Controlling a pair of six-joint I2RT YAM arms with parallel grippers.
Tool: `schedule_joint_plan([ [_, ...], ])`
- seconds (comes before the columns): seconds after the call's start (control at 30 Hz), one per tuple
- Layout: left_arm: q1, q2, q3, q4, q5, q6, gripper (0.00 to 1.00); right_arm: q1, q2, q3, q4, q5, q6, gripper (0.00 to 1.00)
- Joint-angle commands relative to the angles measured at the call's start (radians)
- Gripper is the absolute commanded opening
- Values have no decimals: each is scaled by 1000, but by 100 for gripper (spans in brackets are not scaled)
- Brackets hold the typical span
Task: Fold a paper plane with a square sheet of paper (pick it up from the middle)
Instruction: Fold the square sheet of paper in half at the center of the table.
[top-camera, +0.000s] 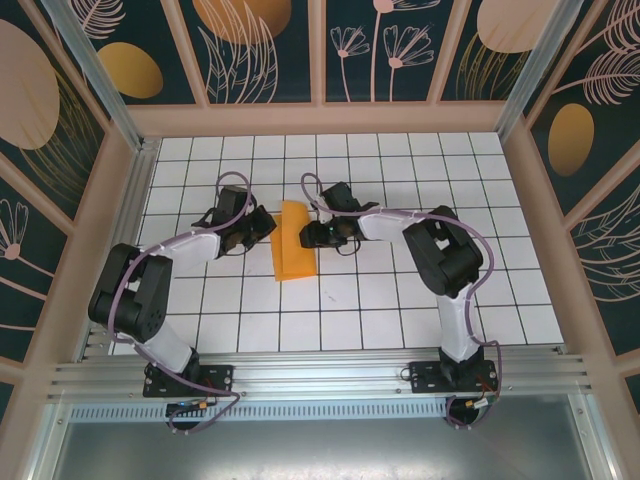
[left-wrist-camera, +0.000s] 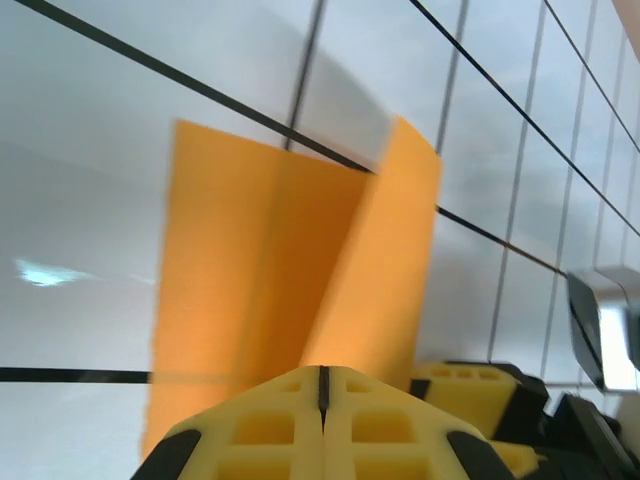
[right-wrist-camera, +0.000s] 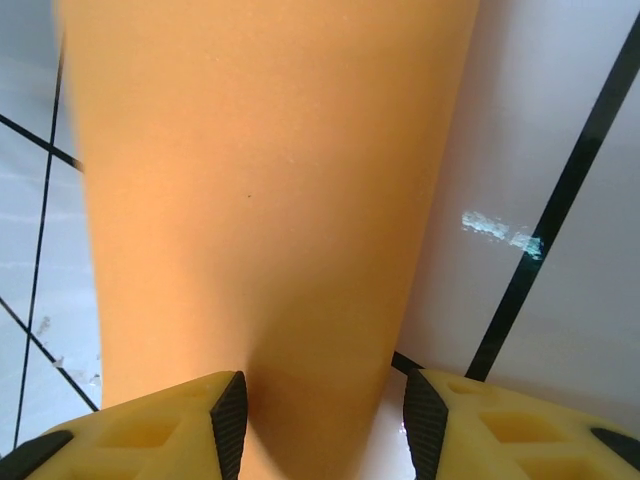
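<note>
Folded orange paper (top-camera: 293, 250) lying on the white-tiled bench (top-camera: 400, 300) between two grippers.
The left gripper (top-camera: 265, 225) is at the paper's left edge, its yellow pads (left-wrist-camera: 290, 420) pressed together; I cannot tell whether paper is pinched between them. The right gripper (right-wrist-camera: 325, 420) has its fingers partly apart, straddling a raised flap of the paper (right-wrist-camera: 270, 200).

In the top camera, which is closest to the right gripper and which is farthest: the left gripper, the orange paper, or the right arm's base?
Starting from the right gripper:
1. orange paper, right at its tips, in the middle.
2. left gripper, on the paper's other side, to the left.
3. right arm's base, far off at the bottom right.
</note>
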Motion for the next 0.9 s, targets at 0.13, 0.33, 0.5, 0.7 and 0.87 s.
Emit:
schedule_joint_plan([
  [0.13,4,70,-3,-114,-65,-9,3,41,54,65,-108,156,-31,49],
  [0.33,5,133,11,-124,-53,9,0,55,42,102,-131,154,-40,50],
  [0.5,4,162,5,-132,-56,17,0,68,37,124,-142,148,-44,51],
  [0.7,4,172,1,-131,-58,24,0,90,46,142,-153,184,-55,51],
  [0.87,4,169,1,-136,-70,28,0,107,63,158,-174,219,-80,51],
])
